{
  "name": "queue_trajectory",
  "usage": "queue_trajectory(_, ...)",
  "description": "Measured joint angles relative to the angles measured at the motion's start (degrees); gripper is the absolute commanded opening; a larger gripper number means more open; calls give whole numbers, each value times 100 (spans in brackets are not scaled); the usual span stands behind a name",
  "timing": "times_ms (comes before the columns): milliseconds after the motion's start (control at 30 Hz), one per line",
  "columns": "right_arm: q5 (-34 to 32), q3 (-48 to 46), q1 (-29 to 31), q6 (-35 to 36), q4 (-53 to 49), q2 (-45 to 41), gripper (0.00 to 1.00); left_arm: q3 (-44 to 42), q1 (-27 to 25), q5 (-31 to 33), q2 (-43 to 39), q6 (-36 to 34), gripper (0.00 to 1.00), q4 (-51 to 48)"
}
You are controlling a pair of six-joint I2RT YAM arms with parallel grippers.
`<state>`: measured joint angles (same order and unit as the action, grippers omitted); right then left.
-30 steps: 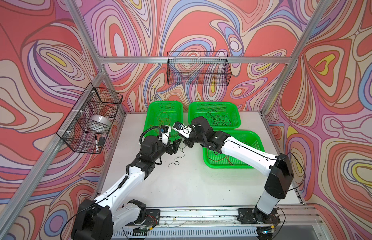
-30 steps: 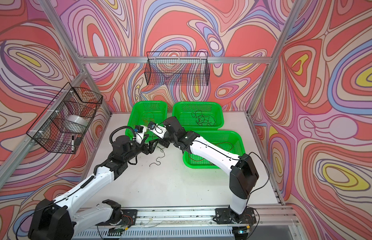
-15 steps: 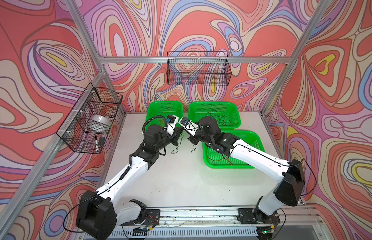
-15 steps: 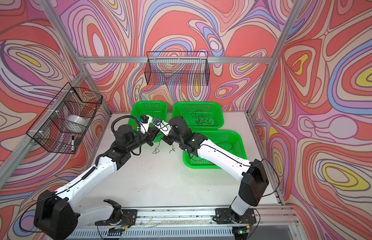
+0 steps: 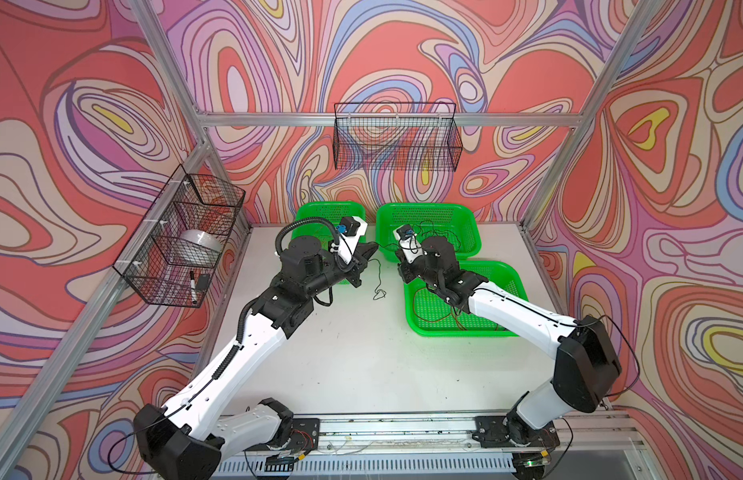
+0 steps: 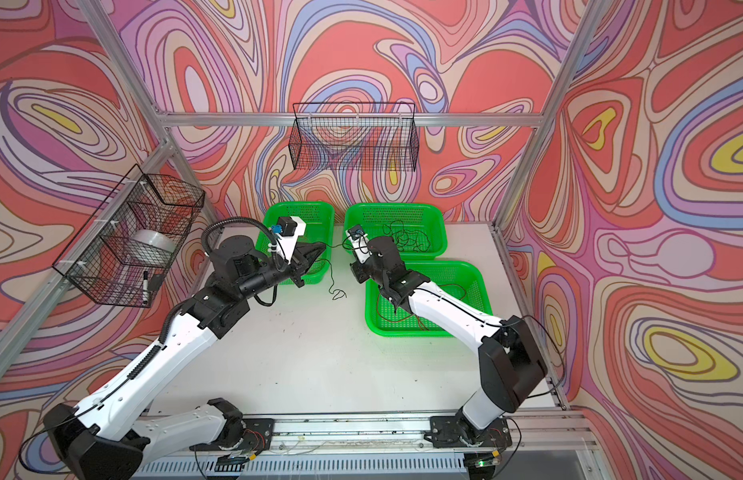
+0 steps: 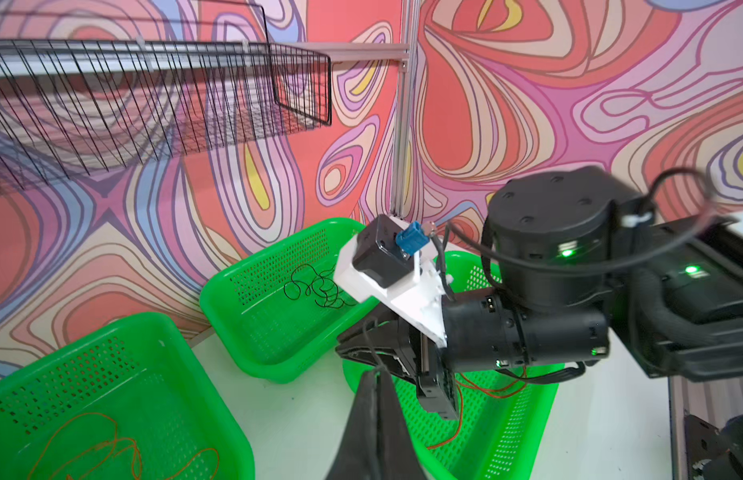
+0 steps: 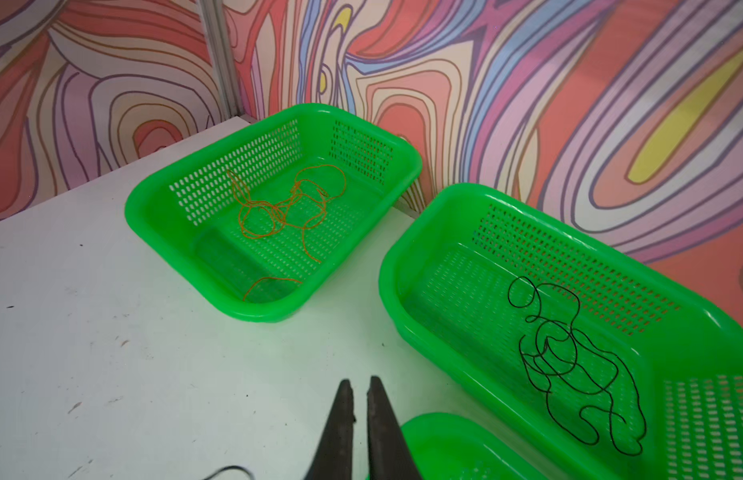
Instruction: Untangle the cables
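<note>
Left tool (image 7: 376, 374) clamps black cable (image 5: 378, 294), sorting step; right tool (image 8: 360, 381) closed, perhaps on it too; next: into mid-frame basket (image 5: 428, 214)

The white table (image 5: 361, 353) has a faintly scuffed top. Three green baskets stand on it. The left basket (image 5: 328, 204) and the far basket (image 5: 428, 205) sit side by side along the far edge with a gap between them. The near basket (image 5: 457, 331) sits at right, just in front of the far one. Between the left and near baskets, the curled end of a black cable (image 5: 379, 294) appears to hang above the bare top.
</note>
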<state>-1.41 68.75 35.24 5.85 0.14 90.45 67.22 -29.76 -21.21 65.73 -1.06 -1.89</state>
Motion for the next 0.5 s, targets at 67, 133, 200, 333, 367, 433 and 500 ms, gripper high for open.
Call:
queue_trajectory(67, 262, -48, -2, -79, 68, -39, 6, 186, 0, -24, 0, -48, 0, -57)
queue_trajectory(133, 385, -68, 50, -136, 114, -72, 2, 297, 0, -48, 0, -90, 0, -136)
queue_trajectory(200, 398, -90, 85, -195, 142, -96, 0, 365, 0, -83, 0, -118, 0, -201)
queue_trajectory(333, 332, -118, 4, -278, 109, -98, 0, 476, 0, -107, 2, -177, 0, -321)
queue_trajectory(367, 310, -138, -35, -295, 98, -98, 0, 527, 0, -105, 9, -195, 0, -365)
queue_trajectory(433, 264, -205, -114, -308, 66, -98, 0, 684, 0, -83, 57, -227, 0, -479)
queue_trajectory(500, 232, -293, -208, -310, 24, -98, 0, 922, 0, -39, 157, -273, 0, -603)
